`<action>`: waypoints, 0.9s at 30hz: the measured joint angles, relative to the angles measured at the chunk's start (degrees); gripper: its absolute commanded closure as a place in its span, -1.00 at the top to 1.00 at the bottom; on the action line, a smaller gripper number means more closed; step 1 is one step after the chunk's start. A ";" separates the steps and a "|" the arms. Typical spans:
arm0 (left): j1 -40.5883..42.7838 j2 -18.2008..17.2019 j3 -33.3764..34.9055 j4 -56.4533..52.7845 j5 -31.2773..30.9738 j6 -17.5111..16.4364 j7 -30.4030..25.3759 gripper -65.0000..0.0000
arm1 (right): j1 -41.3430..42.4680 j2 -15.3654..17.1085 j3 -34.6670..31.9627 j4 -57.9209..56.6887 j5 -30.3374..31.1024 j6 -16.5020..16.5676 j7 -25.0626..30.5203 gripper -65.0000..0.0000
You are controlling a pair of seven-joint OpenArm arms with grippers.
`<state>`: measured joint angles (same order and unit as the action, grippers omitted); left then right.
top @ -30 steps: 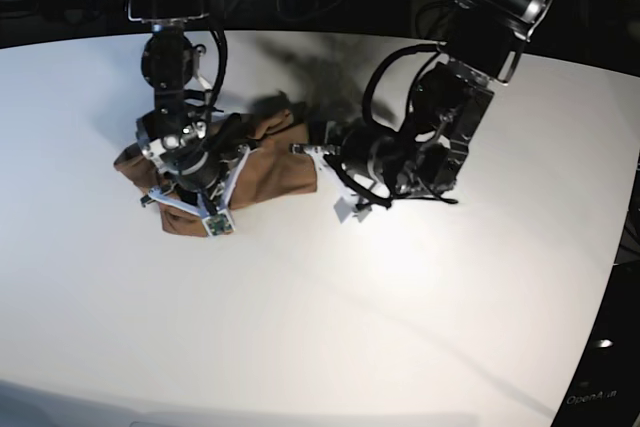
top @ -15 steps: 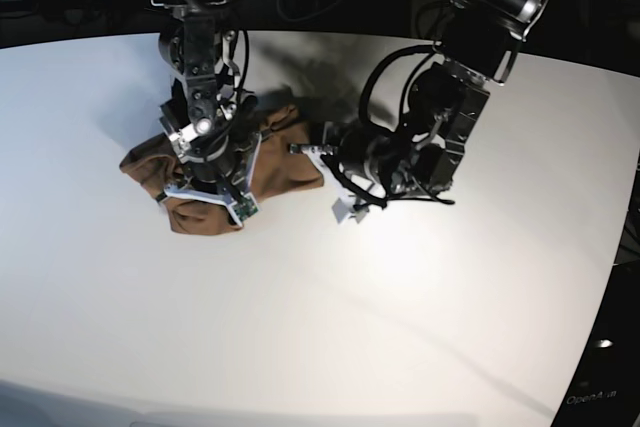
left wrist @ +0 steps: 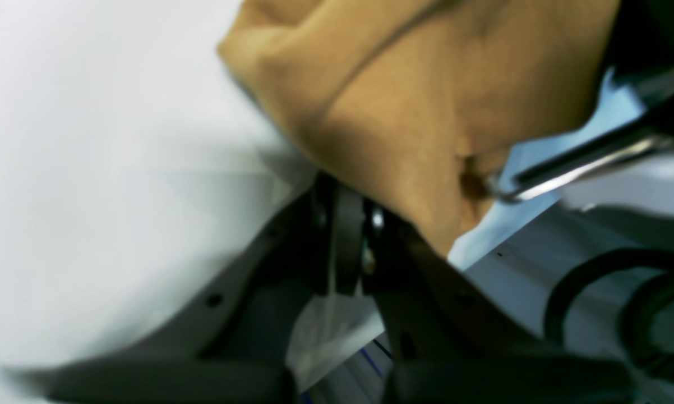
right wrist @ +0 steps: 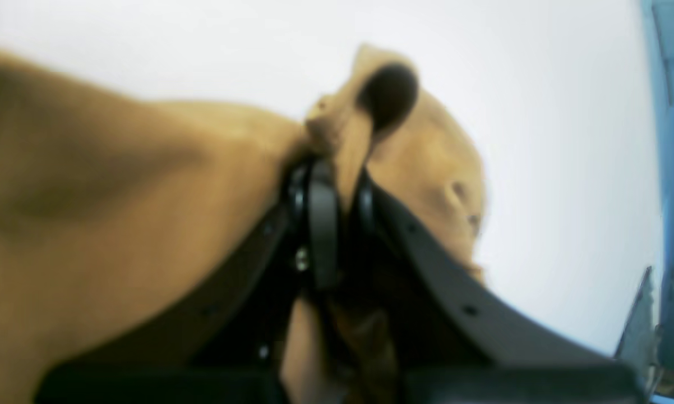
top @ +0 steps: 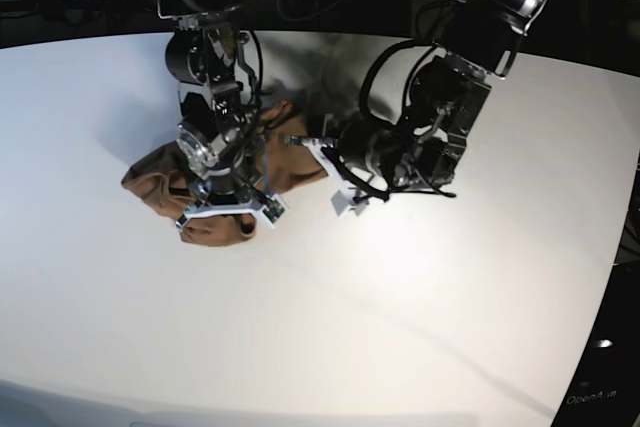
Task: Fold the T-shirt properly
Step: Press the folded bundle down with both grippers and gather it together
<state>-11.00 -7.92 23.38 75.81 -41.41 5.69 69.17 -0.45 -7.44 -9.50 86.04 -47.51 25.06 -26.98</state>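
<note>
Gripping one T-shirt [top: 290, 167], two grippers, both clamped

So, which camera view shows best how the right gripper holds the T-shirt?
The right wrist view: there the right gripper is shut on a bunched fold of the tan T-shirt, seen close, though blurred. The base view shows the whole crumpled shirt on the white table, but the arm hides the grip. The left wrist view shows a broad stretch of the shirt.

Table [top: 330, 327]: near half and both flanks open to passage. Obstructions at far centre: bunched T-shirt [top: 290, 169], both arms above it.
</note>
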 measured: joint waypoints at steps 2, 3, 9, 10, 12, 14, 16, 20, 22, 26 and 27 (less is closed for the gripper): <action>0.48 -0.55 -0.46 0.15 -0.72 -0.33 0.00 -0.94 | 0.37 1.14 -0.04 2.40 -0.42 0.20 0.02 -0.96; 0.61 -0.70 -0.46 0.70 -0.46 -0.28 0.00 -0.94 | 0.42 1.68 -0.07 3.80 -0.70 0.33 0.20 -0.96; 2.27 -2.86 -0.59 4.20 0.33 -0.28 0.07 -0.94 | -0.55 1.70 0.24 7.89 -6.19 4.94 -0.15 -0.96; 2.27 -2.89 -0.59 4.20 0.33 -0.28 0.07 -0.94 | -1.46 1.33 0.20 9.38 -6.16 4.90 -0.15 -0.96; 2.23 -3.08 -0.61 4.20 0.28 -0.28 0.07 -0.94 | -3.26 0.07 -0.50 12.17 -8.04 6.12 -0.13 -0.96; 2.14 -3.37 -0.63 4.17 0.35 -0.26 0.04 -0.94 | -4.90 -0.55 -2.19 14.03 -9.25 6.64 -0.57 -0.96; 2.14 -3.39 -0.61 4.17 0.26 -0.28 0.00 -0.94 | -6.14 -0.52 -4.66 15.02 -10.99 6.84 -2.34 -0.96; 2.08 -3.61 -0.63 4.42 0.48 -0.26 0.04 -0.94 | -8.96 -0.55 -10.86 18.73 -14.36 6.60 -6.32 -0.96; 2.10 -3.63 -0.63 4.39 0.46 -0.28 -0.17 -0.94 | -9.81 -0.52 -13.53 19.47 -15.28 6.69 -8.07 -0.96; 2.10 -3.63 -0.63 4.39 0.46 -0.26 -0.11 -0.94 | -9.90 -0.52 -18.60 19.47 -16.57 6.64 -15.34 -0.96; 2.10 -3.65 -0.63 4.39 0.44 -0.28 -0.13 -0.94 | -9.90 -0.50 -19.67 19.52 -16.61 6.62 -17.11 -0.96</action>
<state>-8.91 -11.57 22.74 80.20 -40.97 5.41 69.04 -10.35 -7.94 -29.17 105.56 -64.12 31.68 -44.10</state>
